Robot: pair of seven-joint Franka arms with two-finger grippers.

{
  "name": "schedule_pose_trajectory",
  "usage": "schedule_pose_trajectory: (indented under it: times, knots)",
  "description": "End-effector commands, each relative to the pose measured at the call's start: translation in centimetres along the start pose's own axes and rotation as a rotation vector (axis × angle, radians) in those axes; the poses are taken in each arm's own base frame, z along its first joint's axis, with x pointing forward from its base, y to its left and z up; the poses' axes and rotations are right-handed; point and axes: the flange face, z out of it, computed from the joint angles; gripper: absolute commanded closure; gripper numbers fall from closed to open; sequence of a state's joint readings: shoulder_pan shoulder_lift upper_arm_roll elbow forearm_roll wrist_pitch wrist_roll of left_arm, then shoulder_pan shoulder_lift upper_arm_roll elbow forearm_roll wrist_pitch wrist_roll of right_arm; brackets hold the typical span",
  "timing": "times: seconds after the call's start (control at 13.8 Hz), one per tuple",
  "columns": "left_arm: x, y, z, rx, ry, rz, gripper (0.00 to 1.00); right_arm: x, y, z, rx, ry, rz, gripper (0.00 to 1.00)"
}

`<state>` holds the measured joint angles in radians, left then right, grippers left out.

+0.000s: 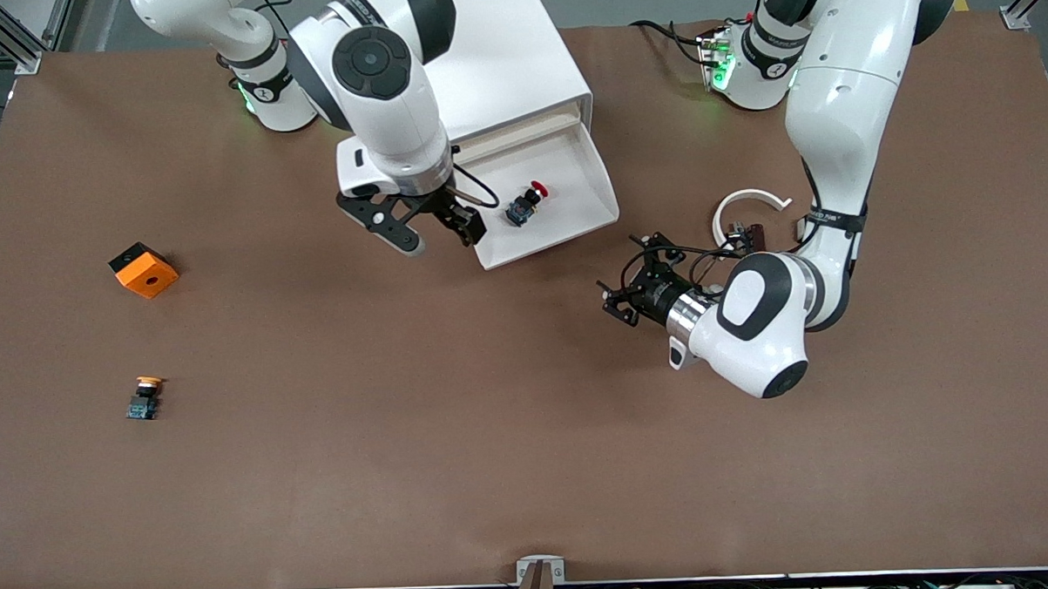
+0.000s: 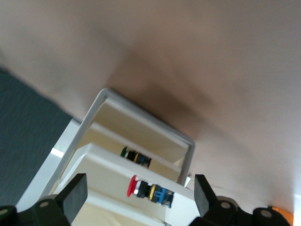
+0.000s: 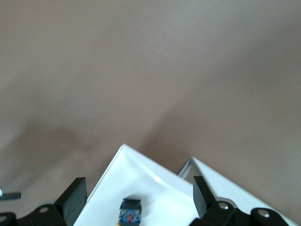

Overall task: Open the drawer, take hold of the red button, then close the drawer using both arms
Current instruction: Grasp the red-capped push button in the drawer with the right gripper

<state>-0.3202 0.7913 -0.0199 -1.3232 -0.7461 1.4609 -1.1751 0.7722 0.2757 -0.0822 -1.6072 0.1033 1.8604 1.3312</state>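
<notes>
orange cube (image 1: 143,270), orange-capped button (image 1: 145,398), white ring (image 1: 747,210)

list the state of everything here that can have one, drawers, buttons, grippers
drawer: pulled out of the cabinet, open
button: red cap, lying on its side in the open drawer, not held
orange-capped button: on the table, apart from everything
orange cube: resting on the table, untouched
right gripper: open, empty, over the drawer's edge
left gripper: open, empty, facing the drawer's front

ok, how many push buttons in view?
3. Red button in the open drawer; yellow button on the table, right arm's end; green button in another drawer. More may be hidden.
</notes>
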Motion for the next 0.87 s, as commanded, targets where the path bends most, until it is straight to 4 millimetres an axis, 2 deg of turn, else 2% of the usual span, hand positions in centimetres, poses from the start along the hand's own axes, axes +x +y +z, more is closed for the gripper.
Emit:
schedule_pose_trajectory:
  times: [0.0, 0.07, 0.14, 0.22, 0.36, 0.58, 0.65, 0.8]
  knots:
    - [-0.2, 0.3, -1.4, -0.064, 0.123, 0.133, 0.00, -2.0, -1.6, 2.2, 0.003, -0.058, 0.025, 0.00]
    - [-0.2, 0.4, -1.8, -0.069, 0.187, 0.183, 0.00, -3.3, -2.1, 2.7, 0.007, -0.053, 0.004, 0.00]
    - [-0.2, 0.5, -2.2, -0.082, 0.227, 0.210, 0.00, -3.8, -2.4, 4.0, -0.008, -0.050, -0.002, 0.00]
    - [-0.1, 0.7, -2.4, -0.094, 0.255, 0.224, 0.00, -5.2, -2.8, 5.2, -0.021, -0.045, -0.011, 0.00]
    - [0.3, 1.2, -3.1, -0.119, 0.345, 0.278, 0.00, -5.4, -3.3, 6.6, -0.022, -0.049, -0.002, 0.00]
    - [0.7, 1.5, -4.7, -0.156, 0.458, 0.308, 0.00, -7.7, -3.9, 8.8, -0.043, -0.045, -0.032, 0.00]
    - [0.2, 1.5, -6.0, -0.161, 0.503, 0.324, 0.00, -8.5, -3.9, 9.4, -0.054, -0.039, -0.040, 0.00]
    - [0.1, 1.8, -6.7, -0.181, 0.539, 0.377, 0.00, -9.1, -4.1, 10.9, -0.072, -0.036, -0.046, 0.00]
